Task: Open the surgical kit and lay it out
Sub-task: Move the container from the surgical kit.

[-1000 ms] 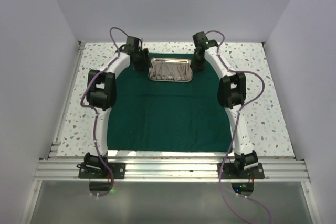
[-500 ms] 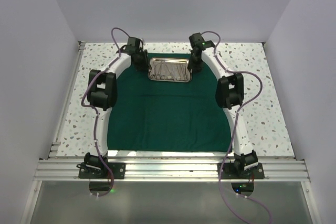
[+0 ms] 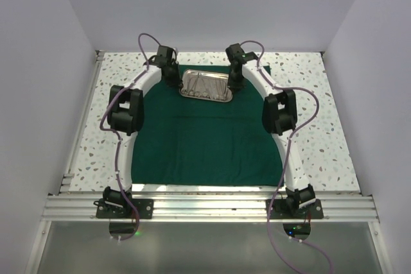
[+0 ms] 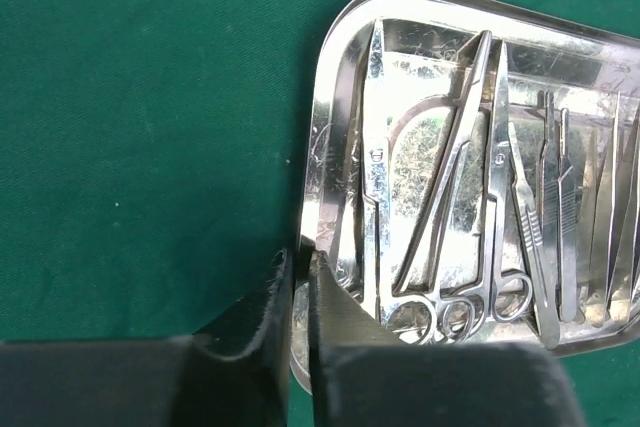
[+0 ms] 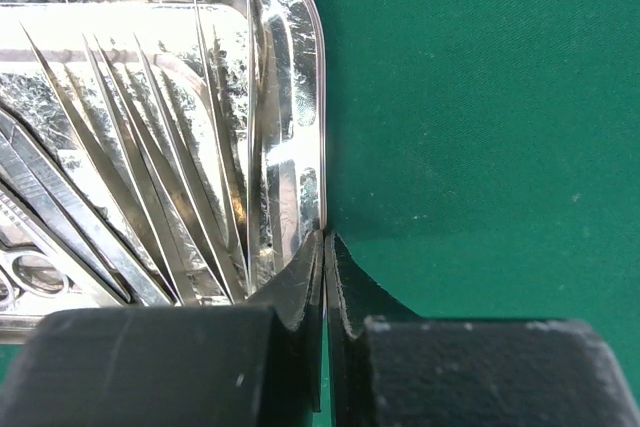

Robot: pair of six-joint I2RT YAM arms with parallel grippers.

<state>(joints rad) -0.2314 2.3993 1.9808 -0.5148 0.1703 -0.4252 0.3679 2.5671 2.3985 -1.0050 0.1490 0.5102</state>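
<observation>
The dark green drape (image 3: 205, 139) lies spread flat on the table. At its far end sits the shiny steel tray (image 3: 205, 99), slightly askew. My left gripper (image 3: 178, 81) is shut on the tray's left rim (image 4: 318, 127), one finger (image 4: 345, 312) inside the tray and the other outside on the cloth (image 4: 150, 127). My right gripper (image 3: 232, 85) is shut on the right rim (image 5: 320, 97), pinching it between its fingers (image 5: 300, 282). Inside the tray lie ring-handled scissors and forceps (image 4: 470, 177) and several slender tweezers (image 5: 150, 177).
The speckled white tabletop (image 3: 308, 113) borders the drape on both sides. White walls enclose the table at the back and sides. An aluminium rail (image 3: 205, 206) carrying both arm bases runs along the near edge.
Both grippers have closed onto the tray's rims. The right gripper moved left, and the tray has shifted a little to the left and turned slightly.
</observation>
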